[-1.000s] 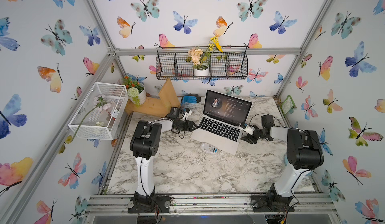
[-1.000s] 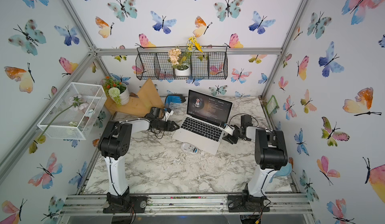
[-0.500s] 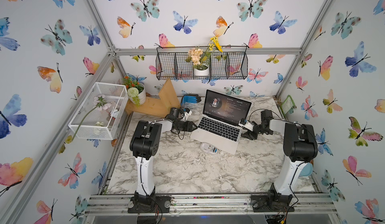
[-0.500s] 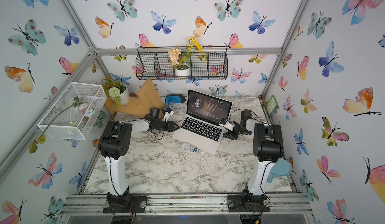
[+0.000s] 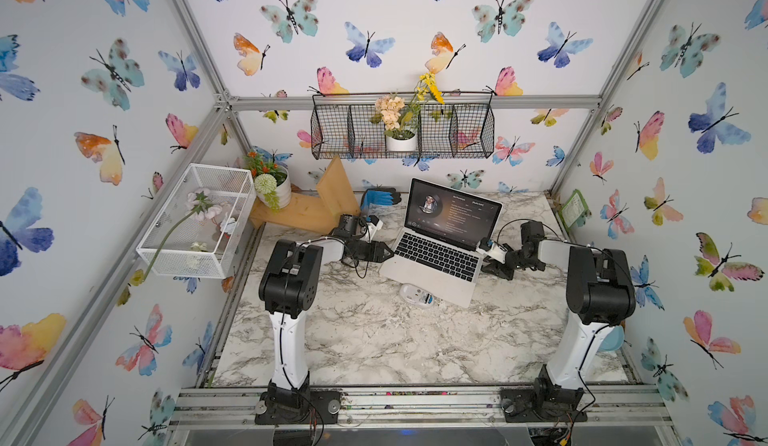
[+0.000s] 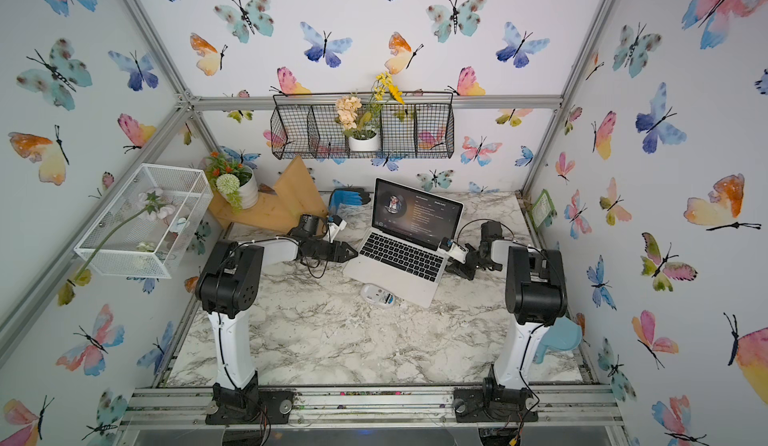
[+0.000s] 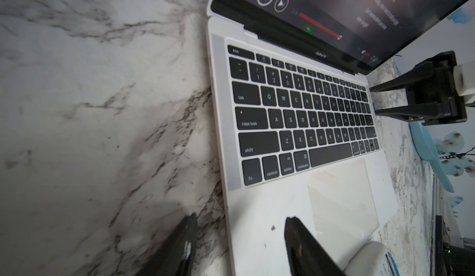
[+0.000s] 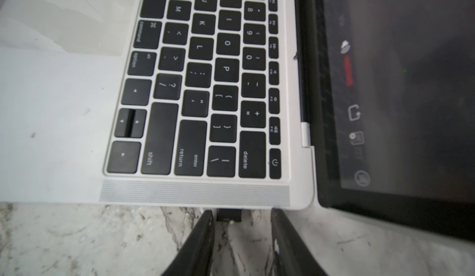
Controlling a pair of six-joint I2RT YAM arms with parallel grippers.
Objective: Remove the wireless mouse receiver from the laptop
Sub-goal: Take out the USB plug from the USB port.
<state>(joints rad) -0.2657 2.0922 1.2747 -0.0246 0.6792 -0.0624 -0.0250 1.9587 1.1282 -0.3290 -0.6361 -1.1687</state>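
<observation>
The silver laptop (image 5: pixel 440 248) (image 6: pixel 403 253) stands open on the marble table, its screen lit. In the right wrist view a short black wireless mouse receiver (image 8: pixel 228 215) sticks out of the laptop's (image 8: pixel 64 107) right edge. My right gripper (image 8: pixel 242 213) (image 5: pixel 487 262) is open around it: one finger lies close beside the stub, the other stands apart. In both top views the receiver is too small to make out. My left gripper (image 7: pixel 241 217) (image 5: pixel 384 253) is open, straddling the laptop's (image 7: pixel 295 112) left front edge, holding nothing.
A white mouse (image 5: pixel 415 294) (image 7: pixel 370 256) lies against the laptop's front edge. A wooden block (image 5: pixel 316 211), a blue glove (image 5: pixel 378 197) and a potted plant (image 5: pixel 274 182) stand at the back left. A light blue object (image 6: pixel 557 340) rests by the right wall.
My right arm has stayed at the laptop's right edge, and its jaws have narrowed around the receiver. The left arm has stayed put.
</observation>
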